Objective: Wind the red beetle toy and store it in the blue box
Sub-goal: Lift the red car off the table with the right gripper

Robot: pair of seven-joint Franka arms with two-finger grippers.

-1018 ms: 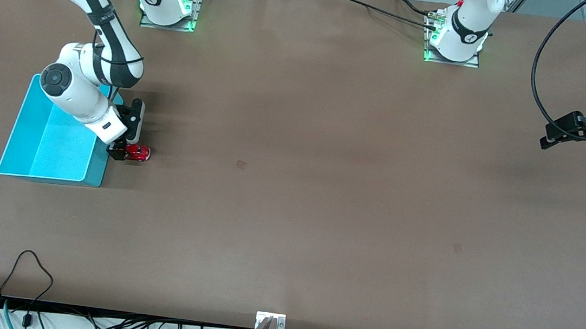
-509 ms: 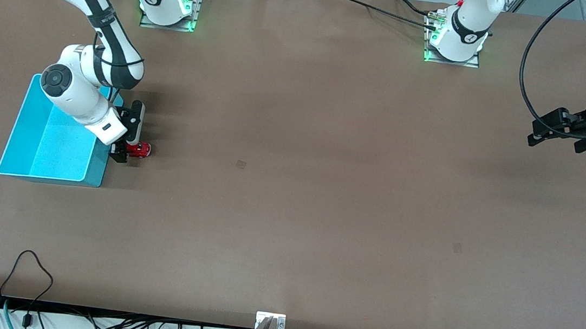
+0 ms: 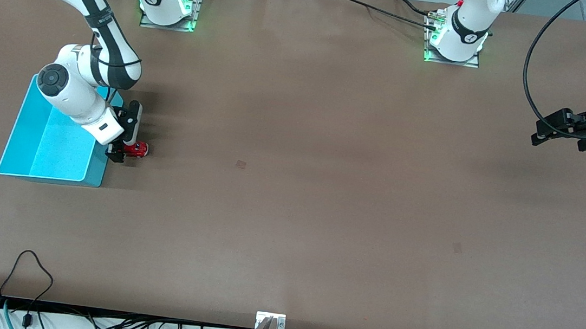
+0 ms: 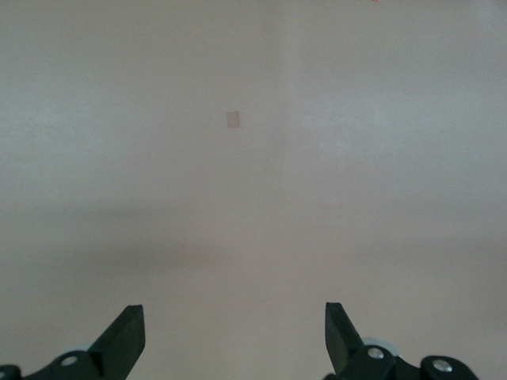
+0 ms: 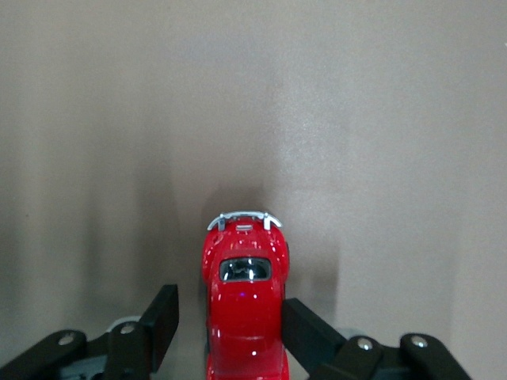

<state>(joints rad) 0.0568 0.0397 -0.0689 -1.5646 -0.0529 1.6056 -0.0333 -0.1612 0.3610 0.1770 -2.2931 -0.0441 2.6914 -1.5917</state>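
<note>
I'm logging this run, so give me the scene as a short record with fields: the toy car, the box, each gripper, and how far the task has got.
red beetle toy: on the table beside the blue box, toward the right arm's end
blue box: open top, nothing seen inside
right gripper: low at the toy, fingers either side, one touching, a gap at the other
left gripper: open, waiting over bare table
task stage: toy not yet in the box
</note>
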